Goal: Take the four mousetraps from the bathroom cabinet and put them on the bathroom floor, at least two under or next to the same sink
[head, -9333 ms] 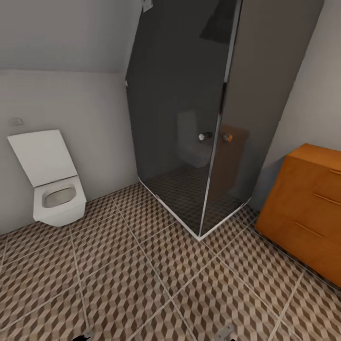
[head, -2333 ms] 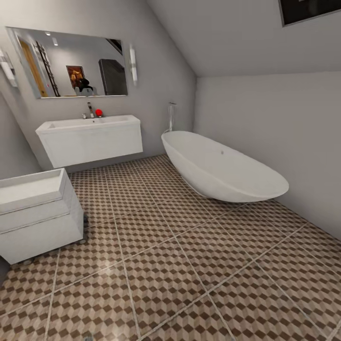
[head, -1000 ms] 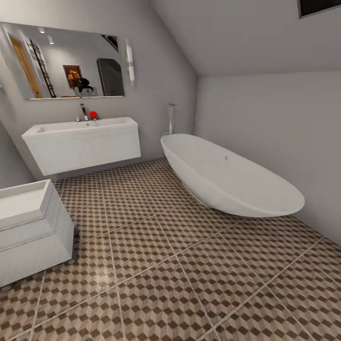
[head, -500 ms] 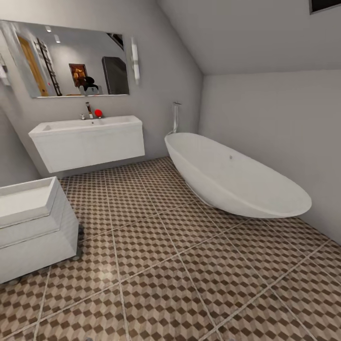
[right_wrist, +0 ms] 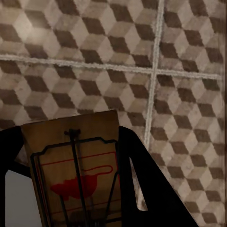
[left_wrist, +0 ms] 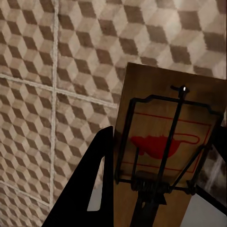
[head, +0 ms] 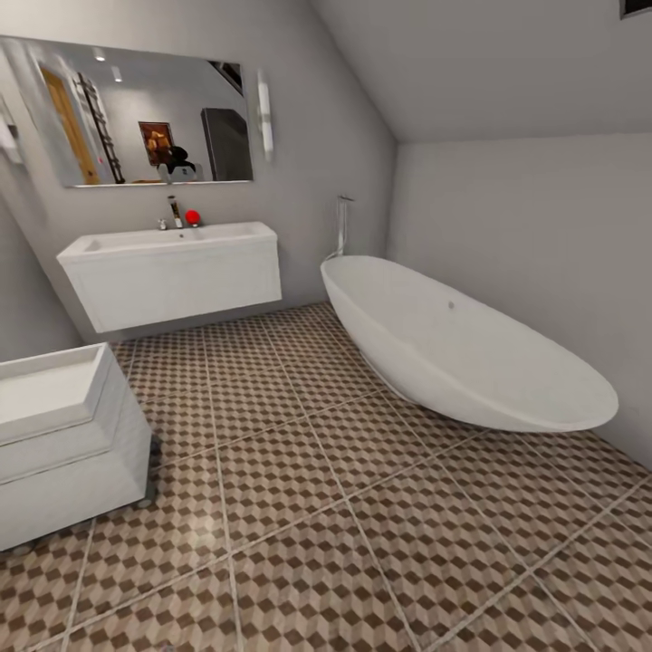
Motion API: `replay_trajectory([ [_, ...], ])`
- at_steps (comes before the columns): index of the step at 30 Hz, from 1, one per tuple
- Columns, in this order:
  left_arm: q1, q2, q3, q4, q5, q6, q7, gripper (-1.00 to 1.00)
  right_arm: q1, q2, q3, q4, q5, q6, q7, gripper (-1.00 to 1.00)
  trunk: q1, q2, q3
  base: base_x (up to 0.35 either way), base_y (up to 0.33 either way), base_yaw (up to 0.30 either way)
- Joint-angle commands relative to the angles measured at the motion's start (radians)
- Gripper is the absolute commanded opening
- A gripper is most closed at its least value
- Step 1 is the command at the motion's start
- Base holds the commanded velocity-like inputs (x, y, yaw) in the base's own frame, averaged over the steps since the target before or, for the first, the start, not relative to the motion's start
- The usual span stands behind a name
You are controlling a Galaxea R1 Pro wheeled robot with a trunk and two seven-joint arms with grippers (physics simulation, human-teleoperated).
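Head view: camera has swung from shower and cabinet; sink point(head: 172, 243) beyond bare bathroom floor point(head: 299, 471), nearer than before.

Left wrist: left gripper point(left_wrist: 158, 189) clamps mousetrap point(left_wrist: 163, 146) above tiles.

Right wrist: right gripper point(right_wrist: 71, 189) clamps second mousetrap point(right_wrist: 78, 165).

Judgement: carrying both toward the sink.

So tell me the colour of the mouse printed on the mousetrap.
Red, clearest in the left wrist view on the tan wooden mousetrap.

mousetrap point(left_wrist: 165, 156) in left tool | mousetrap point(right_wrist: 78, 175) in right tool | sink point(head: 172, 263) wall-mounted
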Motion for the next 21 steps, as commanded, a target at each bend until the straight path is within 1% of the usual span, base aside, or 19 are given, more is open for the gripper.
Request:
replay_trajectory([
  [1,-0.001,0.0,-0.008,0.0,0.0,0.008,0.007,-1.0,0.0,0.0,0.008,0.001,-0.011,-0.003,-0.001,-1.0,0.0,0.0,-0.001,0.331,0.0,0.001],
  [11,-0.001,0.002,-0.008,0.0,0.0,0.008,0.007,-1.0,-0.001,0.001,0.008,0.001,-0.011,-0.003,-0.001,-1.0,0.0,0.0,-0.001,0.332,0.0,0.0],
  [21,-0.001,0.002,-0.008,0.0,0.0,0.008,0.007,-1.0,0.0,0.002,0.008,0.001,-0.011,-0.003,-0.001,-1.0,0.0,0.0,-0.001,0.302,0.0,0.0],
])
